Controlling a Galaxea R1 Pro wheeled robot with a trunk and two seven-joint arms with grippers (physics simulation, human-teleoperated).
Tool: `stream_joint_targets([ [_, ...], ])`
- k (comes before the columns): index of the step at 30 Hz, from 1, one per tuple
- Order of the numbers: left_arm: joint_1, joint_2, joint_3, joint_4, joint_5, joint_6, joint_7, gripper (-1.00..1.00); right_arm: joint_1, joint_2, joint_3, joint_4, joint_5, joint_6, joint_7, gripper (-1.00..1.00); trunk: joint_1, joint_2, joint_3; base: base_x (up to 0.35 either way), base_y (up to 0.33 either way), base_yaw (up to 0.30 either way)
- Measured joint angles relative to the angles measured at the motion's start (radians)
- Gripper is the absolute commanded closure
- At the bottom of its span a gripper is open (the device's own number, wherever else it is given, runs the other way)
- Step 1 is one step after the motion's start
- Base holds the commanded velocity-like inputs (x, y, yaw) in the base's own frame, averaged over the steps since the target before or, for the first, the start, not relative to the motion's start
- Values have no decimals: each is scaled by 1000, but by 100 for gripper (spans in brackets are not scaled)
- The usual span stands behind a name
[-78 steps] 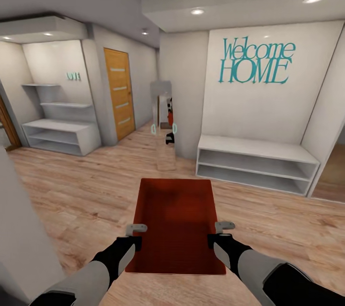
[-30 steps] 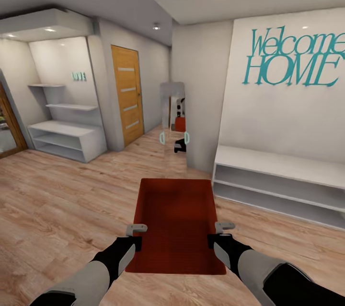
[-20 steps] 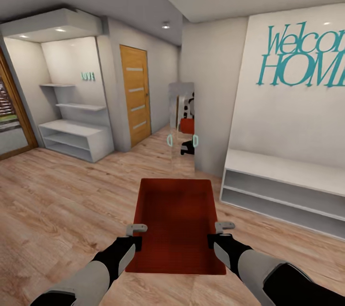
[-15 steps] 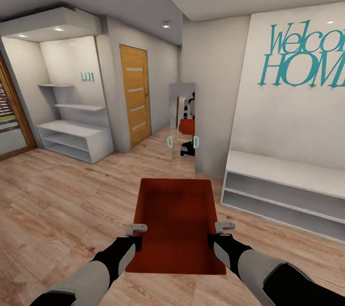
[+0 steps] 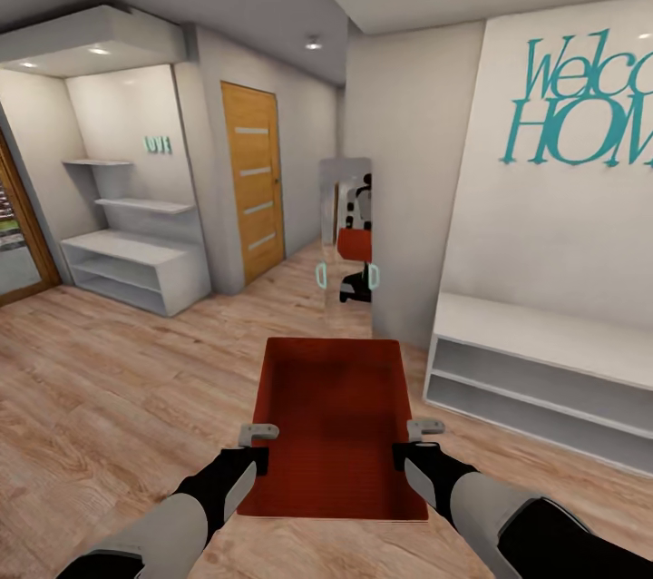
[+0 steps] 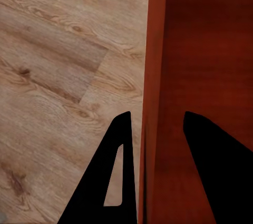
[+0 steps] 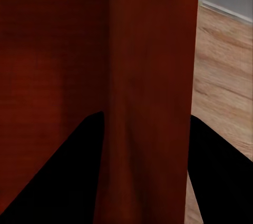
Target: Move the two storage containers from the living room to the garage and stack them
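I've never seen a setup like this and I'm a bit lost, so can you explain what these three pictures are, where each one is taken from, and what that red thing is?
These are simulator renders of a wheeled robot with two arms. The big picture is from its head camera, looking forward and down over both arms into a hallway with a wood plank floor, a mirror, a wooden door and white shelves. The red thing is an open storage container, empty inside. The left gripper and right gripper each clamp one of its side walls, carrying it above the floor. The two smaller pictures come from cameras near each gripper: the dark fingers straddle the container's wall.
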Motion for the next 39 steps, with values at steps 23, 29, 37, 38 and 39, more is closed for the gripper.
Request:
stream_joint_targets([
  [23, 0, 0, 0, 0, 0, 0, 0, 100, 0, 0, 0, 0, 0, 0, 0, 100, 0, 0, 0, 322, 0, 260],
  [29, 0, 0, 0, 0, 0, 0, 0, 100, 0, 0, -1, 1, 0, 0, 0, 100, 0, 0, 0, 322, 0, 271],
  [37, 0, 0, 0, 0, 0, 0, 0, 100, 0, 0, -1, 1, 0, 0, 0, 100, 0, 0, 0, 323, 0, 271],
  [38, 0, 0, 0, 0, 0, 0, 0, 100, 0, 0, -1, 1, 0, 0, 0, 100, 0, 0, 0, 322, 0, 271],
  [39, 0, 0, 0, 0, 0, 0, 0, 100, 0, 0, 0, 0, 0, 0, 0, 100, 0, 0, 0, 323, 0, 271],
])
